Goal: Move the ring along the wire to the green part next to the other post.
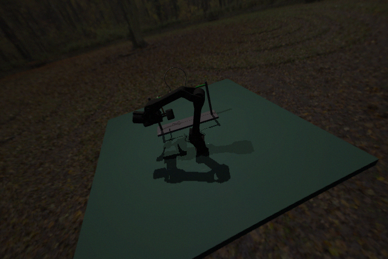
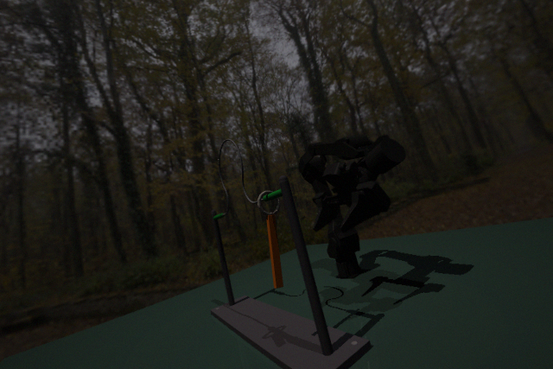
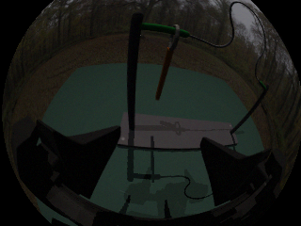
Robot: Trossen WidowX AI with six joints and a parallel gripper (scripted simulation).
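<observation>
The ring (image 2: 269,213) (image 3: 177,33) hangs around the green part (image 2: 276,194) (image 3: 157,27) beside one post (image 2: 303,257) (image 3: 133,75), near the inner end of that green part. Its orange handle (image 2: 274,251) (image 3: 164,72) hangs down, slightly tilted in the wrist view. My gripper (image 2: 331,227) (image 3: 164,137) is wide open and empty, apart from the handle and on the robot's side of the wire. In the top view the arm mostly hides the ring and handle. The other green part (image 1: 200,85) (image 2: 219,216) (image 3: 263,85) carries no ring.
The thin grey wire (image 2: 242,168) (image 3: 212,45) rises in a tall loop between the green parts. The other post (image 1: 208,99) (image 2: 223,262) (image 3: 249,110) stands at the far end of the base plate (image 1: 188,122) (image 2: 250,315) (image 3: 212,138). Dark shadows lie on the green table top (image 1: 266,187).
</observation>
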